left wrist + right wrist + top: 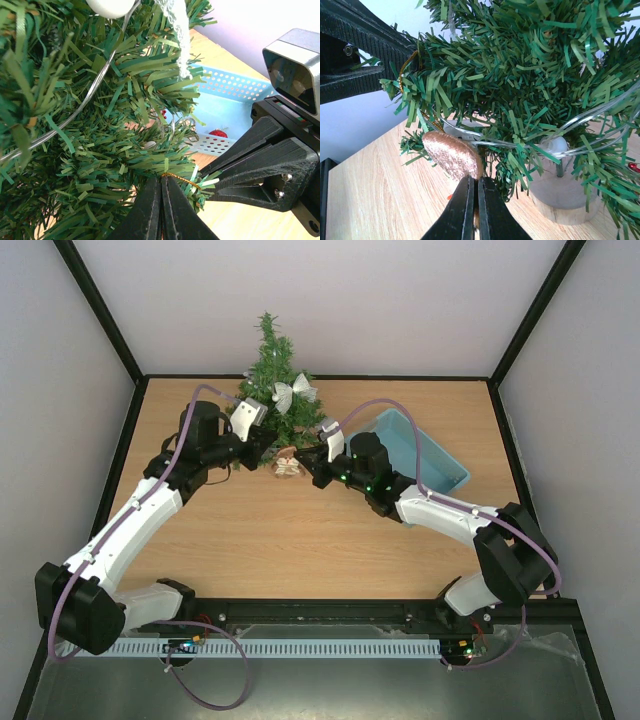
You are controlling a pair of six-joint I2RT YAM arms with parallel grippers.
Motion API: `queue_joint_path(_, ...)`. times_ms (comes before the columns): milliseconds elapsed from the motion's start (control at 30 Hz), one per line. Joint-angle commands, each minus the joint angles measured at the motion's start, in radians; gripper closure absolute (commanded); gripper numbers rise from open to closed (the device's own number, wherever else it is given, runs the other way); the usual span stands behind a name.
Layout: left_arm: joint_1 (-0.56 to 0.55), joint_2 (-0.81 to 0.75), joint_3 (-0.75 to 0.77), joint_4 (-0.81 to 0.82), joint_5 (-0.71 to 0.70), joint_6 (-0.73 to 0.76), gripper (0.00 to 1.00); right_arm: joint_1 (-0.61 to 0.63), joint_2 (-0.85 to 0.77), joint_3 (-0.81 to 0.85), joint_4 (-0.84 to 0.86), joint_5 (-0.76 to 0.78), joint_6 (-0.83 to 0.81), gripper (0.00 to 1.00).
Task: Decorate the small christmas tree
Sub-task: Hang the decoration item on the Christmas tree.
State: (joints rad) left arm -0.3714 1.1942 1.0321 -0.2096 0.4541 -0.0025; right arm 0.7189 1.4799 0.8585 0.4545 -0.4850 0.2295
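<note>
Wooden table (300,540), white walls: small christmas tree (272,380) is stood at its far edge. Silver bow (293,392) already hung. Rose-gold ornament (452,155) is pinched under a low branch by the closed right gripper (472,182), its gold loop (180,177) nipped at the branch tip by the closed left gripper (161,182). Red bauble (218,133) is left in the blue basket (440,465), right of the tree.

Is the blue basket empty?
No, a small red thing lies inside the blue basket, seen just past the tree in the left wrist view.
</note>
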Motion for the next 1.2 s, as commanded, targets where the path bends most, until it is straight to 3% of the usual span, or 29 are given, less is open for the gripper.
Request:
queue_joint_path(0,-0.008,0.003,0.032,-0.007,-0.017,0.019,0.98,-0.006,0.002,-0.013,0.041,0.000,0.017,0.98)
queue_joint_path(100,-0.009,0.004,0.031,-0.004,-0.012,0.019,0.98,-0.006,-0.009,-0.011,0.031,-0.018,0.018,0.97)
queue_joint_path(200,-0.009,0.004,0.031,-0.001,-0.003,0.017,0.98,-0.006,-0.031,-0.001,-0.012,-0.047,0.011,0.79)
queue_joint_path(267,-0.009,0.003,0.030,0.002,0.002,0.015,0.97,-0.006,-0.057,-0.001,-0.028,-0.053,0.003,0.73)
queue_joint_path(633,-0.011,-0.010,0.025,0.009,0.016,0.000,0.98,0.002,-0.089,0.044,-0.029,-0.062,-0.021,0.61)
queue_joint_path(800,-0.011,-0.008,0.026,0.015,0.025,-0.005,0.97,0.026,-0.060,0.079,-0.040,-0.044,-0.050,0.60)
queue_joint_path(933,-0.011,-0.008,0.025,0.012,0.026,-0.005,0.98,0.040,-0.034,0.113,-0.056,-0.022,-0.080,0.67)
queue_joint_path(1167,-0.011,-0.011,0.025,0.010,0.028,-0.008,0.98,0.057,-0.002,0.145,-0.084,0.022,-0.121,0.70)
